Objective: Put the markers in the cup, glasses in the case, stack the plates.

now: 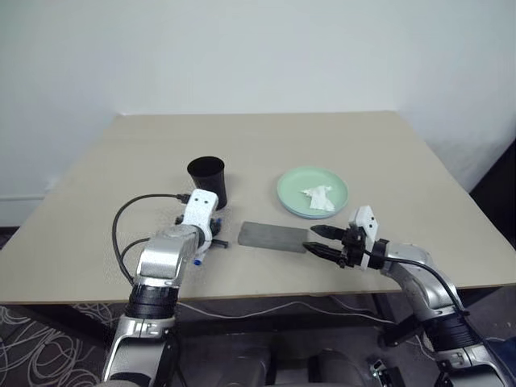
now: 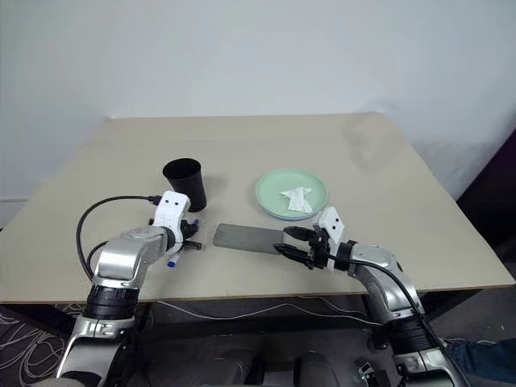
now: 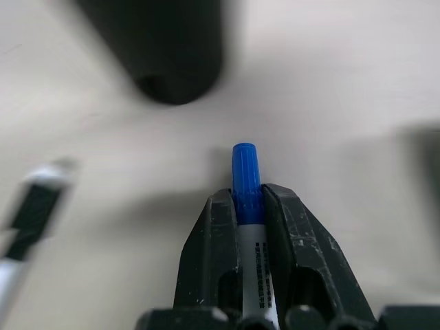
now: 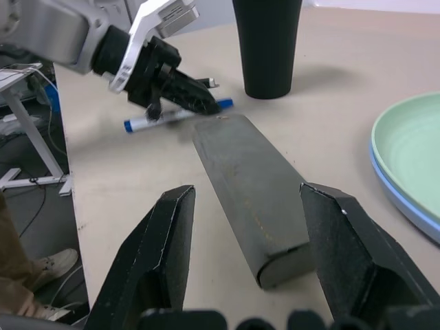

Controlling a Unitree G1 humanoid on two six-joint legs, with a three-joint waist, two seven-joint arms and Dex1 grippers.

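- Left gripper (image 3: 249, 206): jaws clamped on a blue-capped white-barrelled marker (image 3: 245, 180), just in front of the black tapered plastic cup (image 1: 208, 181).
- Second marker (image 4: 148, 122) lies on the beige tabletop (image 1: 266, 145) beside it.
- Right gripper (image 4: 251, 234): jaws apart, straddling the end of the closed grey oblong case (image 4: 249, 191).
- Mint green plate (image 1: 312, 191) stacked on the light blue one, with crumpled white tissue (image 1: 319, 197) on top.
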